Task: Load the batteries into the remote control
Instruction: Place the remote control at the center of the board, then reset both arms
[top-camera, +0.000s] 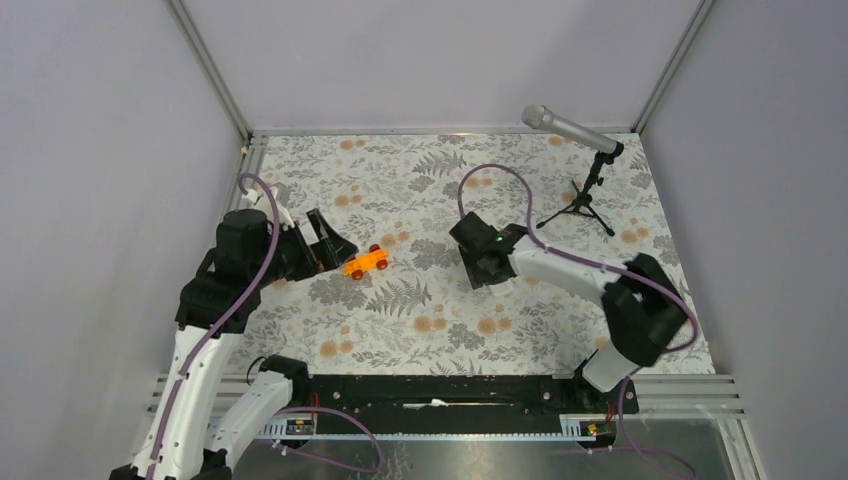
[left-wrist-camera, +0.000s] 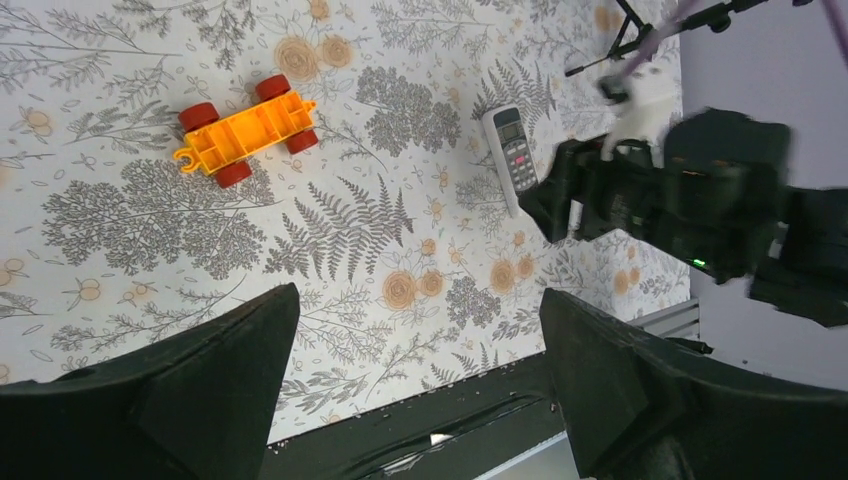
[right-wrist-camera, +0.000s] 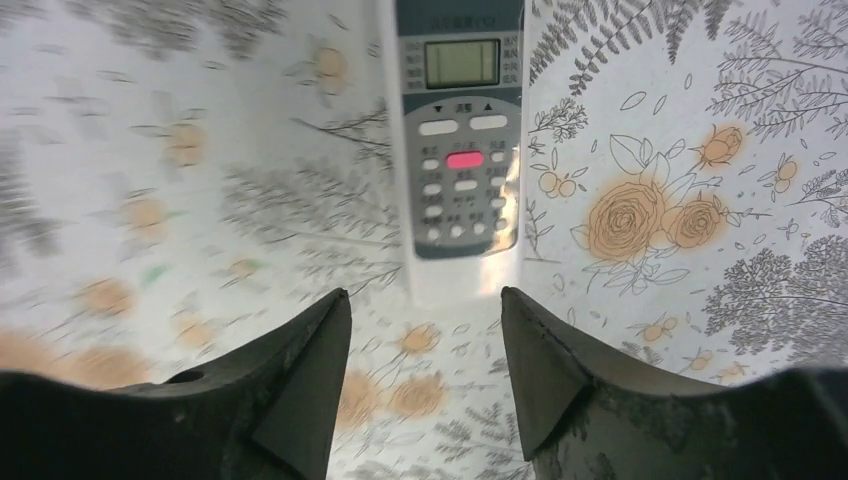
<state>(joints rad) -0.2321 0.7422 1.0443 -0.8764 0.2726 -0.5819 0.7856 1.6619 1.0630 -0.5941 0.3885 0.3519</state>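
Remote control (right-wrist-camera: 460, 150) lies face up; no batteries show in any view.
The left claw (left-wrist-camera: 418, 295) hangs fully open and empty, near the orange toy car (left-wrist-camera: 245, 128). The right claw (right-wrist-camera: 422, 300) stands about half open and holds nothing, its tips just at the near end of the remote control on the surface (right-wrist-camera: 700, 300). I judge the next move is to draw the right claw back and leave the remote control face up.

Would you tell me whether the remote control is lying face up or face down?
Face up: the remote control shows its screen and buttons.
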